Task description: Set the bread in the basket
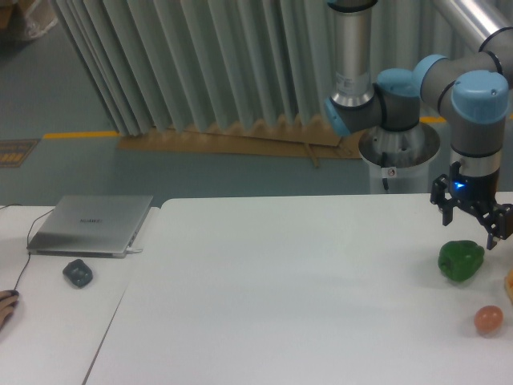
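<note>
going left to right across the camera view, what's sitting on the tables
closed laptop → small dark grey lump → green bell pepper → orange-pink ball → sliver of the bread at the right edge. The open gripper hangs above the pepper. No basket shows.

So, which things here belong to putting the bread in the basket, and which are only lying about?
For the job:
- bread, a sliver at the right edge
- tool
- no basket in view

Lying about:
- green pepper
- orange-pink ball
- closed laptop
- dark lump
</note>
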